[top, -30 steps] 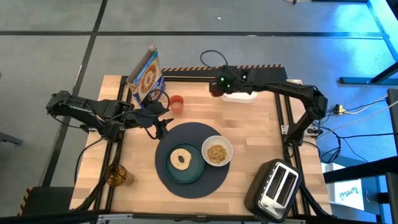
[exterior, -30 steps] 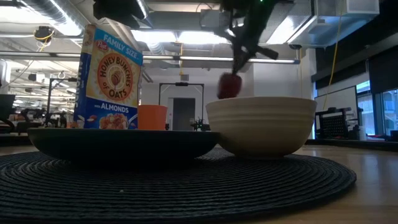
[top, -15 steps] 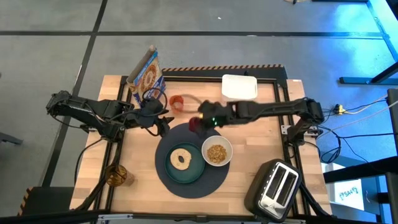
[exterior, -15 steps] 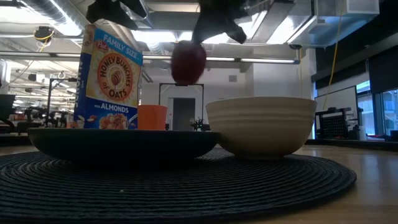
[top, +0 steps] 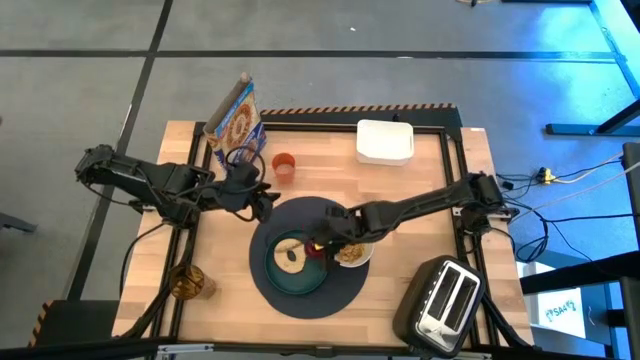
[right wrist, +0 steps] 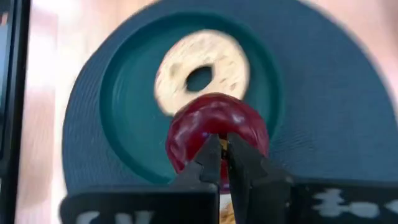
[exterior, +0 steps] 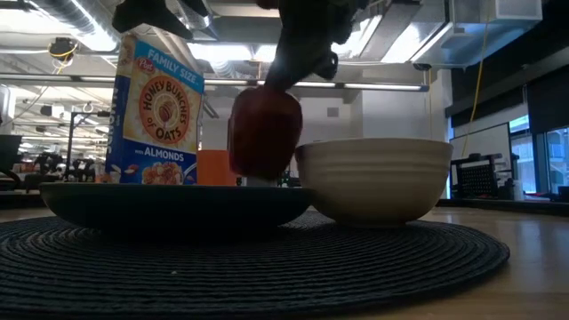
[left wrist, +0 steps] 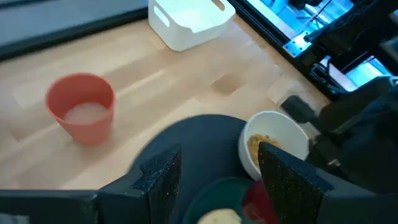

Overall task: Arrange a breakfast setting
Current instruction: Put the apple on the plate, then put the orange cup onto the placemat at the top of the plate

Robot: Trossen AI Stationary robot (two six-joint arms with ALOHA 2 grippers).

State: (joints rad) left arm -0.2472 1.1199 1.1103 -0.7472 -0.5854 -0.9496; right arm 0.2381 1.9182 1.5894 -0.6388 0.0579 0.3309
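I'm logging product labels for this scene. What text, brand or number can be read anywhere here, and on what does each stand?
All on the cereal box in the low view:
"FAMILY SIZE"
"Post", small, barely legible
"HONEY BUNCHES of OATS"
"with ALMONDS"
In the high view the same box shows print too small to read.
A sign at the picture's right edge bears writing too small to read.
Nothing legible on the toaster or the white container.

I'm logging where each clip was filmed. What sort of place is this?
Probably a robotics lab or open workshop, not a home kitchen: exposed ceiling ducts and strip lights show beyond the wooden table, which stands on a bare grey floor with loose cables.
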